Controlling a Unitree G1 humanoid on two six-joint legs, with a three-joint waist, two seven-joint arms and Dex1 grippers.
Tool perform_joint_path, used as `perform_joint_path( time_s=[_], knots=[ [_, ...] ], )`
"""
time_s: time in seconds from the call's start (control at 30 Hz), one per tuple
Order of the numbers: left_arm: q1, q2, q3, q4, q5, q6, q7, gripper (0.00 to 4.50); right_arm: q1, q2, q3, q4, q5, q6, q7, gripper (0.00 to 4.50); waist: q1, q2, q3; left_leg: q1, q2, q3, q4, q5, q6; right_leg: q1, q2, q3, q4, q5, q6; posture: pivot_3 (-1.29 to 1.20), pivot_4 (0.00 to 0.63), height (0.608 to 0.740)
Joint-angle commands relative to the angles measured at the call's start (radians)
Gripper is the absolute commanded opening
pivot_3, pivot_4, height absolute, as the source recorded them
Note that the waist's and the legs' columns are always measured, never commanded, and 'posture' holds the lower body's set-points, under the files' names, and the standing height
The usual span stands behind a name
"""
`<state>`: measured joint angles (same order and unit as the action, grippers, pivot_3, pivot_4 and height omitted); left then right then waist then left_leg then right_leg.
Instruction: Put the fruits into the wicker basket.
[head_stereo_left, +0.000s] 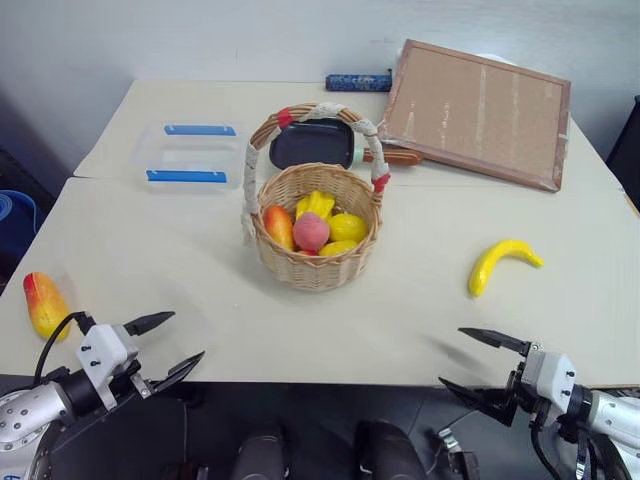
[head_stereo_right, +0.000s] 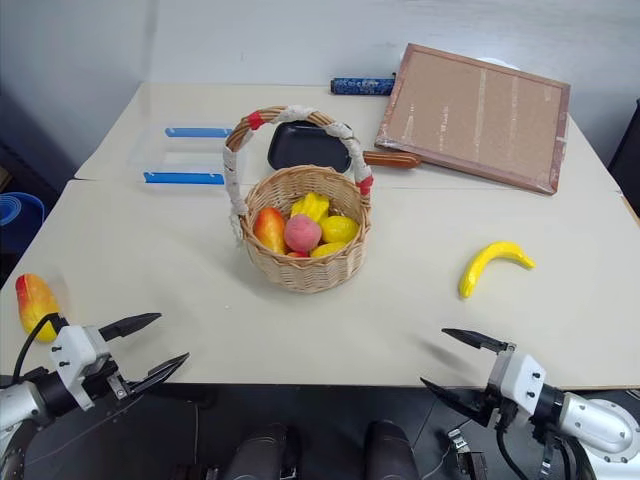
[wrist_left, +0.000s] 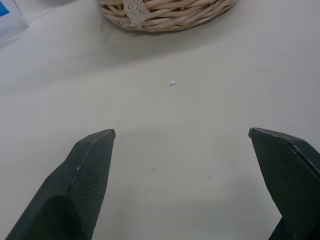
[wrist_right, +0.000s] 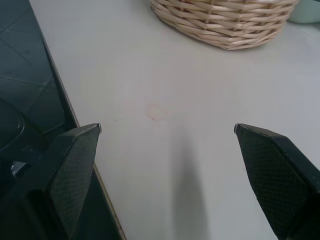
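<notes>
Beige desk (head_stereo_left: 420, 330) carries wicker basket (head_stereo_left: 316, 262), banana (head_stereo_left: 502, 262), mango (head_stereo_left: 45, 303); left end effector (head_stereo_left: 170, 345) and right end effector (head_stereo_left: 475, 365) spread, empty.

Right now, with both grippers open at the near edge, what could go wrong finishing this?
The red-orange-yellow mango lies near the table's left edge; a clumsy grab may knock it off. The round wicker basket is nearly full, so the curved yellow banana might roll out once put in. Its tall arched handle could snag a gripper.

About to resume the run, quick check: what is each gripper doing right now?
Left gripper: open, fingers spread, holding nothing.
Right gripper: open, fingers spread, holding nothing.
</notes>
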<state>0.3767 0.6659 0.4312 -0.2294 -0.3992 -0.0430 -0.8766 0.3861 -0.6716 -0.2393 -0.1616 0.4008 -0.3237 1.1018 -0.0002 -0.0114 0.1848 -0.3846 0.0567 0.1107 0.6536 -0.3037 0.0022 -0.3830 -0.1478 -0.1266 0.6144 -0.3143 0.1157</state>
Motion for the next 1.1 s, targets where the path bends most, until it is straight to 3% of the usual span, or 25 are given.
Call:
perform_joint_path(
  time_s=[0.03, 0.43, 0.73, 0.97, 1.1],
  knots=[
    [0.022, 0.007, 0.034, -0.044, -0.028, 0.002, -0.013, 4.5, 0.002, -0.008, -0.003, -0.009, 0.019, 0.001, 0.011, 4.46, 0.0, 0.0, 0.0, 0.0, 0.0, 0.0, 0.0, 0.0, 0.0, 0.0, 0.0, 0.0, 0.0, 0.0, 0.0, 0.0, 0.15, 0.74],
    [0.074, 0.003, 0.023, -0.089, -0.149, 0.087, -0.102, 4.5, -0.073, 0.015, 0.034, -0.004, 0.02, 0.006, 0.003, 4.46, -0.002, 0.0, 0.0, 0.0, 0.001, 0.005, 0.002, -0.001, -0.002, -0.005, 0.0, 0.002, 0.007, 0.0, 0.0, 0.0, 0.15, 0.74],
    [0.077, -0.029, 0.068, -0.104, -0.168, 0.106, -0.058, 4.5, -0.182, 0.037, 0.066, -0.01, 0.053, 0.001, 0.014, 4.46, -0.003, -0.001, -0.001, -0.001, 0.001, 0.008, 0.005, -0.001, -0.002, -0.007, 0.0, 0.006, 0.008, 0.0, 0.0, 0.0, 0.15, 0.74],
    [0.193, -0.257, 0.371, -0.191, -0.349, 0.175, 0.254, 4.5, -0.281, 0.104, 0.137, -0.218, 0.22, 0.136, -0.037, 4.46, -0.011, -0.002, -0.001, 0.0, 0.007, 0.009, 0.006, -0.002, -0.004, -0.009, 0.002, 0.006, 0.011, 0.0, 0.0, 0.0, 0.15, 0.74],
    [0.286, -0.39, 0.51, -0.105, -0.506, 0.247, 0.389, 4.5, -0.338, 0.153, 0.196, -0.311, 0.28, 0.161, -0.033, 4.46, -0.011, -0.003, -0.001, -0.001, 0.008, 0.01, 0.01, -0.006, 0.0, -0.009, 0.002, 0.007, 0.011, 0.0, 0.0, 0.0, 0.15, 0.74]
  ],
)
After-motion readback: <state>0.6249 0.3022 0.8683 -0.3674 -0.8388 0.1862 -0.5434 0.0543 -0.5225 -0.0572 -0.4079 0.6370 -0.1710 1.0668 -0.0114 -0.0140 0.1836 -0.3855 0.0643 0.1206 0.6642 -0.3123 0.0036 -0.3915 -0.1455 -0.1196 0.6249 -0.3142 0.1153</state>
